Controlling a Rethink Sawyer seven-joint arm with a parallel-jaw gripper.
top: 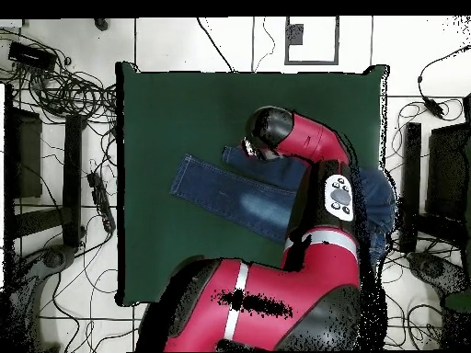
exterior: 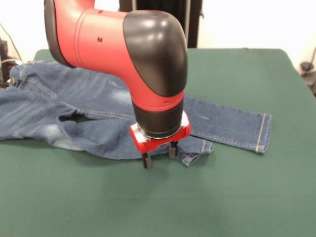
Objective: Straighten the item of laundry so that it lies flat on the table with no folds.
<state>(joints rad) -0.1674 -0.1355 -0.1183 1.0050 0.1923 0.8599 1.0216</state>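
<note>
Your gripper (exterior: 159, 157) hung spread and empty over the jeans (exterior: 98, 116), just by the shorter leg's crumpled cuff. That leg looked bunched; flattening was seemingly unfinished.

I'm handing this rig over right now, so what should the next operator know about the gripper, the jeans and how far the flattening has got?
Gripper: open, empty, fingers pointing down at the near edge of the shorter-lying leg's cuff end; whether it touches cloth cannot be told.
Jeans: on the green table, waist toward the front view's left edge, one leg stretched out flat to the right, its hem smooth.
Done: that long leg lies flat.
Left: the other leg is doubled back, its cuff folded under beside the gripper; wrinkles remain near the crotch. The cuff probably needs pulling out straight.
</note>
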